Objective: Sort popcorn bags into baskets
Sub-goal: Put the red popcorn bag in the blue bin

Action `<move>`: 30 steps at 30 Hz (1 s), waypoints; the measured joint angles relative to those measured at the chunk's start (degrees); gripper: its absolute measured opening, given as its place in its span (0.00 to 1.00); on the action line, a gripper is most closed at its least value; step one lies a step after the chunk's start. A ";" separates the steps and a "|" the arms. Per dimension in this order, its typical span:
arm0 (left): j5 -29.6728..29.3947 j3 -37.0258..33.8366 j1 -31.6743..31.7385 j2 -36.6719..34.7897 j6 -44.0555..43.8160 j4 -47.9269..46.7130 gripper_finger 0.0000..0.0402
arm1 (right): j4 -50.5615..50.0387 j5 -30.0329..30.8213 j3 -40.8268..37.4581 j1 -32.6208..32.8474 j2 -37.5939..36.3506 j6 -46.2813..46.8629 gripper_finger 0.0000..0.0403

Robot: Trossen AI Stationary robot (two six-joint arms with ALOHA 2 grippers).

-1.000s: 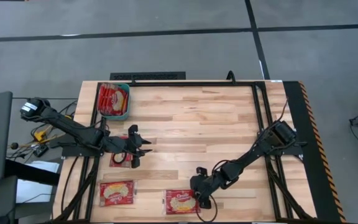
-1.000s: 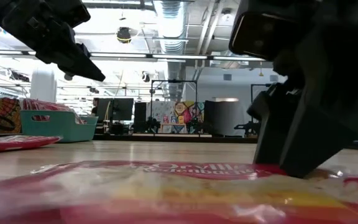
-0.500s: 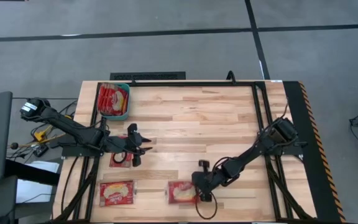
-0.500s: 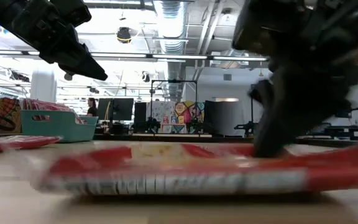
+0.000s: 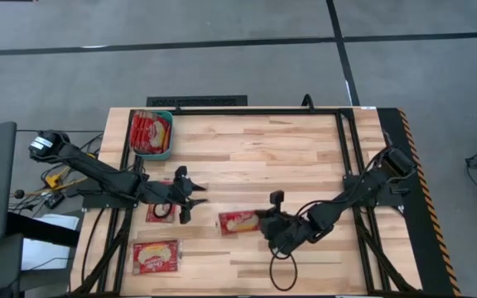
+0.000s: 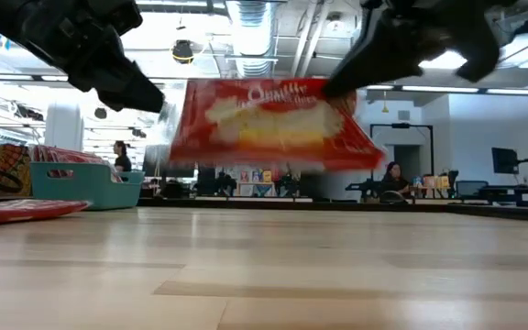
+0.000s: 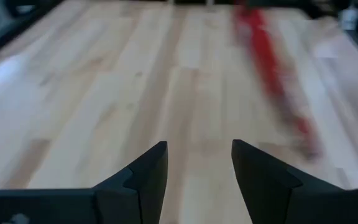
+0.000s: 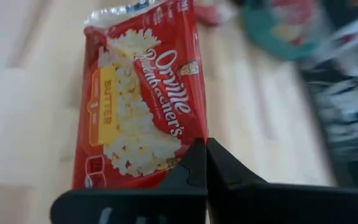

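Observation:
My right gripper [image 5: 265,223] is shut on a red popcorn bag [image 5: 238,222], which it carries above the table's middle; the low view shows this bag [image 6: 269,124] in the air. My left gripper [image 5: 190,199] hovers open over the left half of the table, nothing between its fingers [image 7: 148,177]. A second bag [image 5: 160,212] lies flat on the table just behind the left gripper, and a third [image 5: 156,257] lies near the front left. The teal basket [image 5: 171,136] stands at the far left with red bags inside it. My right gripper pinches the bag between its two fingers at one short end, near a corner [image 8: 190,144]. The fingers come from the table's right side, and the bag stretches away from them toward the left. The bag is lifted clear of the table and tilted, its printed face toward the near edge.
A black metal frame [image 5: 342,149] runs along the table's far and side edges. Bare wood [image 5: 288,157] lies between the basket and the right arm. People and desks show in the room beyond the table [image 6: 394,179].
My right gripper has taken hold of the bag that lay near the front edge and has risen with it, moving toward the far edge. The bag first slid a little, then came up clear of the table and tipped with its face toward the near edge.

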 joint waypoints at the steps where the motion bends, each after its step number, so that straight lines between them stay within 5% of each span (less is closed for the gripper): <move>1: 1.22 0.00 0.00 1.47 0.56 2.12 0.43 | -0.02 1.30 0.00 -0.32 -0.25 -1.32 0.01; 8: 6.43 0.00 -0.02 11.85 4.97 13.12 0.51 | 0.02 5.29 0.00 -2.52 -0.66 -6.42 0.02; 17: 1.97 0.00 2.65 18.84 8.55 28.06 0.54 | 0.48 5.98 0.02 -3.35 -0.66 -9.05 0.02; 21: 4.96 1.21 4.47 18.84 9.50 28.58 0.39 | 0.66 6.07 0.02 -3.70 -0.66 -11.28 0.01; 25: 6.15 3.48 6.39 18.83 11.04 22.95 0.09 | 0.62 6.78 0.02 -4.94 -0.66 -11.87 0.04; 30: 4.83 6.26 9.44 18.83 12.13 14.57 0.03 | 0.81 6.81 0.09 -7.10 -0.66 -8.53 0.18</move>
